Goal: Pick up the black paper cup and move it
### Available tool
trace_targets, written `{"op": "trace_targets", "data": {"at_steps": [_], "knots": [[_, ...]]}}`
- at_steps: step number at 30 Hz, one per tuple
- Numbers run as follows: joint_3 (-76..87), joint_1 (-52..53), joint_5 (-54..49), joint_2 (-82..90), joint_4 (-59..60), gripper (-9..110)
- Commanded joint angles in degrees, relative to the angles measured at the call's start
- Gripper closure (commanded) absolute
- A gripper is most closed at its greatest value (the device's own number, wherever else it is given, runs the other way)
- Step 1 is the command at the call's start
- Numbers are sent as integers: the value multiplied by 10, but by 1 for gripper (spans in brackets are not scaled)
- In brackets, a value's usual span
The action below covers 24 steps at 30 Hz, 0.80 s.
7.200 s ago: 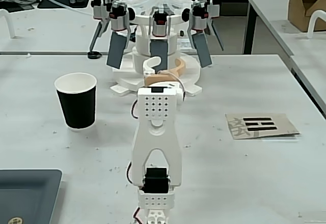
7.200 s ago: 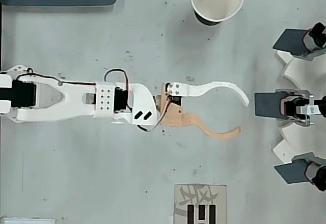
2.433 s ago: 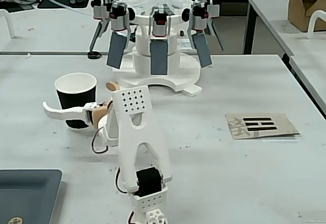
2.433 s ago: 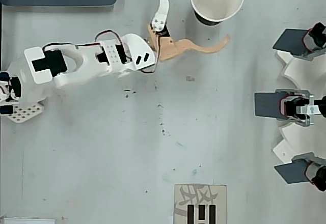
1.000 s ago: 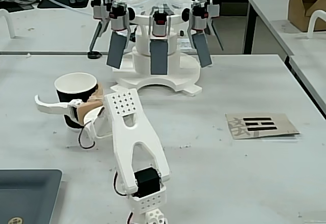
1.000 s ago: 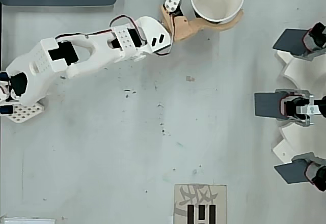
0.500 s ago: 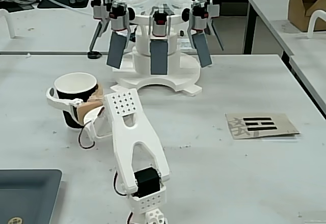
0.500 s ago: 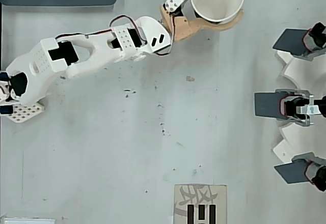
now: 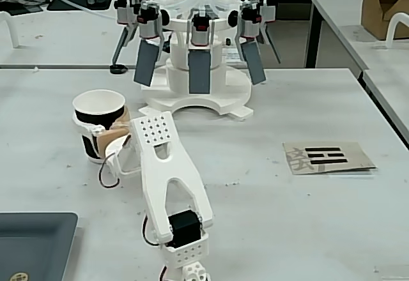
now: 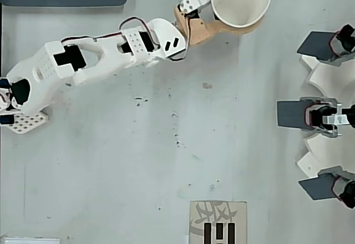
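Note:
The black paper cup [image 9: 84, 116] stands upright at the left of the table in the fixed view, with its white inside and rolled rim showing. From overhead the black paper cup [image 10: 250, 14] sits at the top edge, mouth up. My gripper [image 9: 104, 129] reaches it from the right in the fixed view, shut on the cup's wall, with a white finger [image 9: 96, 130] on one side and a tan finger [image 9: 119, 126] on the other. In the overhead view the gripper [image 10: 222, 12] comes in from the left. Whether the cup's base touches the table cannot be told.
A white stand with several grey paddles [image 9: 199, 71] fills the back middle and lies along the right edge from overhead [image 10: 310, 113]. A dark grey tray [image 9: 32, 243] lies at the front left. A card with black marks [image 9: 327, 158] lies to the right.

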Motion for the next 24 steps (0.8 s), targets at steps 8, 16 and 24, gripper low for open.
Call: {"op": "trace_targets", "data": {"at_steps": [8, 16, 24], "knots": [[-11, -3, -11, 46, 7, 97], [79, 4, -22, 123, -7, 98], [162, 10, -56, 214, -11, 99]]}}
